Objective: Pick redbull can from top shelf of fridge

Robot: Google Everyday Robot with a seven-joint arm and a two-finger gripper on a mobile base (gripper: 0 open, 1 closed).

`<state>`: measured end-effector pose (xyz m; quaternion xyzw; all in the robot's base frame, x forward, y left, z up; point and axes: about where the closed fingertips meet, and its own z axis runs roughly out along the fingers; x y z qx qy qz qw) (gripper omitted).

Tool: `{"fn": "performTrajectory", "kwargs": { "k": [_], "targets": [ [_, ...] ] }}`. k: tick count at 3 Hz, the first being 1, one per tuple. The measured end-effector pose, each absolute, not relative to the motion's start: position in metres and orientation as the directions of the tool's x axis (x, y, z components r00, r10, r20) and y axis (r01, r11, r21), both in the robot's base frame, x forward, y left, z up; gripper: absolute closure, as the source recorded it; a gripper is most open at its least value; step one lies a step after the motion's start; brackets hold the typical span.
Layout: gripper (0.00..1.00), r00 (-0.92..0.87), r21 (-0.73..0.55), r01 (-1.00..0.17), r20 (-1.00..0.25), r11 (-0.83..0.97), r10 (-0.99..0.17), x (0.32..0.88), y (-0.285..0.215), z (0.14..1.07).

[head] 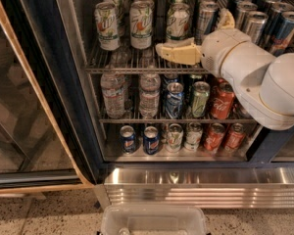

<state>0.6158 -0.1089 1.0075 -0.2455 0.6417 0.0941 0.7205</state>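
The fridge [78,106] stands open. On its top shelf [137,68], three white-and-green cans [140,24] stand at the front left. Slim silver-and-blue redbull cans stand in rows to their right, and the front one [205,22] is partly hidden by my arm. Darker slim cans [285,31] stand at the far right. My gripper [192,30] is at the top shelf's front and is open. One beige finger [179,53] lies across the shelf rail, pointing left. The other [227,17] rises just right of the front redbull can.
The middle rack holds water bottles [112,89], a blue can [174,99], a green can [199,99] and a red cola can [222,101]. The bottom rack holds more small cans [150,139]. The glass door [24,97] hangs open at left. A clear plastic bin [154,222] sits on the floor below the ribbed steel panel [201,190].
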Motion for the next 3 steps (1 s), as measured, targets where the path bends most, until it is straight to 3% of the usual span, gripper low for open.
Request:
{"fn": "performTrajectory", "kwargs": {
  "k": [3],
  "targets": [
    [0.00, 0.086, -0.138, -0.384, -0.990, 0.913, -0.113, 0.631, -0.121, 0.994]
  ]
}}
